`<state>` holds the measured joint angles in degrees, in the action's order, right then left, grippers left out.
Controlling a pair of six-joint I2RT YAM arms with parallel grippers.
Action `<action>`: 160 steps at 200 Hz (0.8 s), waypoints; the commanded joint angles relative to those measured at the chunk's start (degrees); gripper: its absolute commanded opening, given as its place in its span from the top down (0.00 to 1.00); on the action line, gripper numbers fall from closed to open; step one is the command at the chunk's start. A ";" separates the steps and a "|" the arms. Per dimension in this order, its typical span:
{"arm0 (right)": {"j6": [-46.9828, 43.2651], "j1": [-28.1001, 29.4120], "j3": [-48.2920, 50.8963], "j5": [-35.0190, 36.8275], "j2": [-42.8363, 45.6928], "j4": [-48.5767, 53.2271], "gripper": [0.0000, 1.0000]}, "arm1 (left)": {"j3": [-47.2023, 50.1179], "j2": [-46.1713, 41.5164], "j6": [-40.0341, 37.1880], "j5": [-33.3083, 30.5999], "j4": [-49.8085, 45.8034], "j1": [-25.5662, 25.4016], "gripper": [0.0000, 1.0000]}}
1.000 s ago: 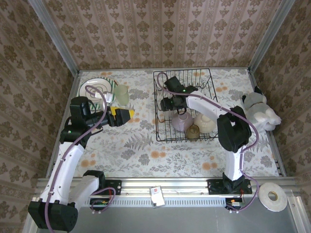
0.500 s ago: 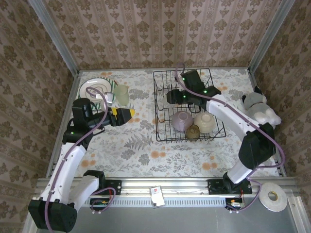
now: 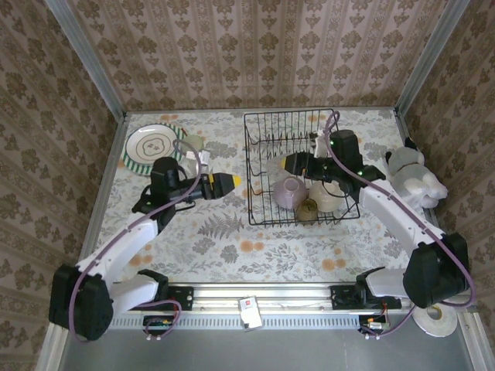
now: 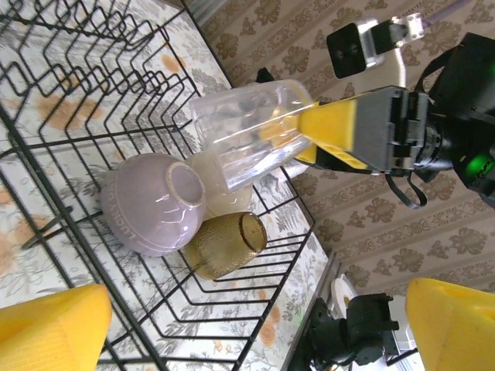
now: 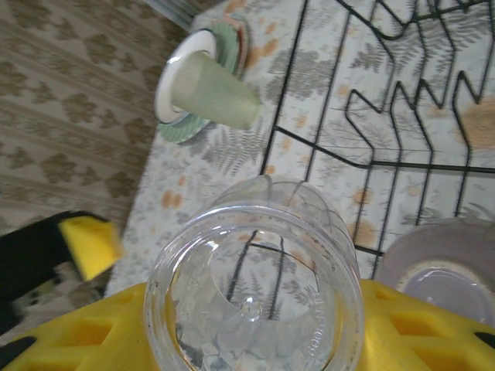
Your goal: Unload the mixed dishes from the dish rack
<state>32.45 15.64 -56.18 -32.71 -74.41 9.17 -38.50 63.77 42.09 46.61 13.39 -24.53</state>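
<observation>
**Right gripper holds a glass tumbler sideways above the rack's breakables**

Right gripper (image 5: 259, 340) is clamped on a clear glass tumbler (image 4: 247, 135), with its yellow fingers pressed against opposite sides of the smooth wall. The tumbler lies on its side in the air over the middle of the dish rack (image 3: 249, 202), and most of its length sticks out past the fingers. Smooth glass held by pressure alone, with that much overhang, may rotate or slide out if the wrist jerks or tilts.

Beneath it inside the rack sit the lilac bowl (image 4: 151, 205), the small amber cup (image 4: 228, 243) just beside it, and the cream bowl (image 3: 329, 195). A dropped tumbler would likely land on these and could chip or break them and itself. A low or hurried exit over the rack's left wall could catch the tumbler's free end on a wire and lever it loose.

Left gripper (image 3: 224, 182) sits just outside the rack's left wall, fingers spread wide and aimed at the tumbler. If a handover is meant, closing off-centre could twist the glass askew, and so could closing before the right fingers let go. The two arms could also knock together there.

Farther left of the rack, a green-striped plate (image 3: 151, 143) and an upturned pale tumbler (image 3: 193, 147) stand on the table (image 3: 232, 247). A careless set-down could strike them.
</observation>
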 commanded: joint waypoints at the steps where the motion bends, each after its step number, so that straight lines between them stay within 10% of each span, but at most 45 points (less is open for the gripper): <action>1: 6.49 -2.40 4.11 -8.96 2.28 -10.87 0.72 | 0.01 3.20 3.12 -0.36 11.38 -1.22 0.03; 160: 22.37 -3.33 11.45 -21.78 -0.54 -37.71 0.74 | -4.74 19.97 19.67 6.30 46.39 -8.07 0.15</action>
<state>52.71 12.58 -45.45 -51.68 -74.02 -23.31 -41.56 82.98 57.76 51.07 50.39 -31.79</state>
